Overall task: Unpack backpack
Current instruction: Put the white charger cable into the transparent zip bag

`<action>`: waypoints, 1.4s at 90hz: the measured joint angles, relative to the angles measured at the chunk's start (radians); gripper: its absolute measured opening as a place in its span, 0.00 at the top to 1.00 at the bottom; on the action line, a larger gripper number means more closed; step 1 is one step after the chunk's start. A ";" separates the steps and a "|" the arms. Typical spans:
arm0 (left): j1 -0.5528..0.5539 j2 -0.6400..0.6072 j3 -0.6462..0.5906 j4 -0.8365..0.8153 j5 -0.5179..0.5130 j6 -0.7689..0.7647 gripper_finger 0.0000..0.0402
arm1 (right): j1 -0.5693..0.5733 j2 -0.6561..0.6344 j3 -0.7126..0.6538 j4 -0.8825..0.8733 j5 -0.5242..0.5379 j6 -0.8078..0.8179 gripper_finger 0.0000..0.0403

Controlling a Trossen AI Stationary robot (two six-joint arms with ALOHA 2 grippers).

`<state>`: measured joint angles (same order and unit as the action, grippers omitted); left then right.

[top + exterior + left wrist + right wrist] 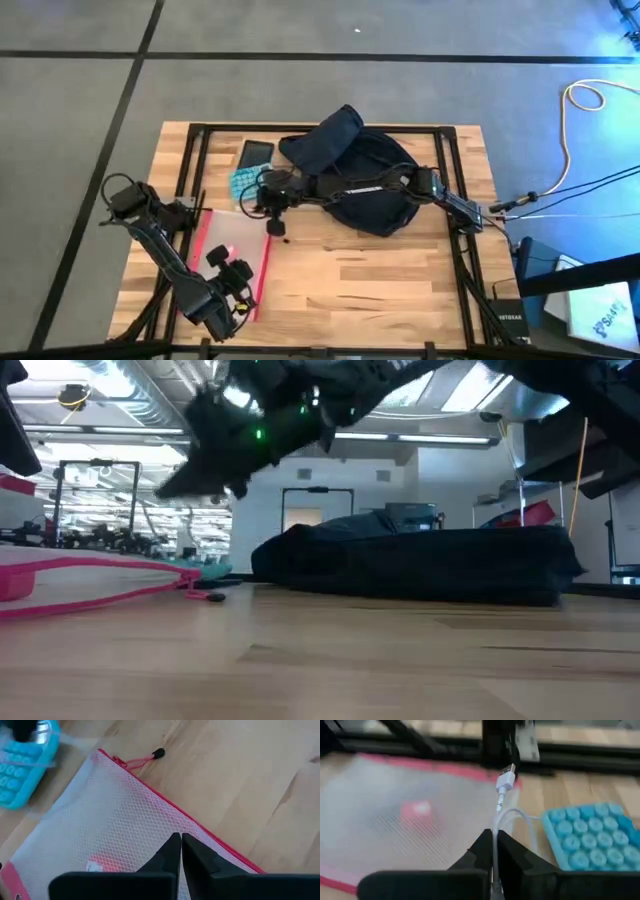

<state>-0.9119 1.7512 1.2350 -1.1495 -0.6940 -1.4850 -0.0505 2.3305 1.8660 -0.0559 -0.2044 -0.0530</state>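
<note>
The dark navy backpack [355, 175] lies flat at the table's far middle, also seen in the low view [420, 565]. My right gripper [272, 200] reaches across it from the right and is shut on a white USB cable [506, 782], raised above the table [235, 455]. A clear red-edged pouch [232, 255] lies flat at the near left. My left gripper [181, 842] is shut and stands over the pouch's red zip edge [200, 832]. My right gripper pinches the white cable [495, 837] between its two fingers, a short way behind the plug [505, 780]. The cable runs along the fingers, and the plug sticks out past the fingertips. A loop of cable [522, 817] bends beside them. The plug is clear of the table. My left gripper: I cannot tell whether its tips touch the pouch's mesh.
A teal keypad with round buttons [244, 182] lies left of the backpack, close under the right gripper [592, 840]. A dark flat device [256, 152] lies beyond it. The pouch's black zip pull [159, 753] rests on bare wood. Black frame rails [195, 160] cross the table.
</note>
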 joint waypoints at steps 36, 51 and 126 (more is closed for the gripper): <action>-0.014 0.000 0.000 0.011 -0.004 0.029 1.00 | 0.078 -0.143 0.001 -0.222 0.051 0.024 1.00; -0.027 0.000 0.000 0.011 -0.005 0.027 1.00 | 0.177 -0.211 0.002 -0.392 0.132 0.021 1.00; 0.062 0.000 0.000 0.196 -0.303 0.335 1.00 | 0.621 -0.347 -0.098 -0.660 0.720 0.267 1.00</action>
<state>-0.8500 1.7508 1.2350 -0.9539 -0.9971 -1.1499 0.5700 1.9839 1.7681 -0.7163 0.5153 0.2136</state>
